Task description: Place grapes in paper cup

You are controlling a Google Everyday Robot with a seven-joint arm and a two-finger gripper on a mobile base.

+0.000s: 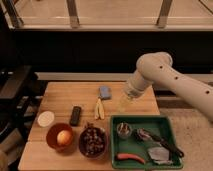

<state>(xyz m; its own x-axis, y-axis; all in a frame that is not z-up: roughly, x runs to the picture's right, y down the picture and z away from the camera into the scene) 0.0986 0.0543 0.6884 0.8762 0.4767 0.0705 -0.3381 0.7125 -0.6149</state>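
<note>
A bunch of dark grapes (93,141) lies in a dark bowl at the front middle of the wooden table (65,95). A white paper cup (46,118) stands at the table's left side, left of the grapes. My gripper (123,103) hangs over the table's right part, above the back edge of the green tray and well to the right of both the grapes and the cup. It holds nothing that I can see.
An orange in a brown bowl (61,137) sits between cup and grapes. A black device (75,115), a banana (99,109) and a blue sponge (104,92) lie mid-table. A green tray (168,128) with utensils, a small tin and a red item fills the front right.
</note>
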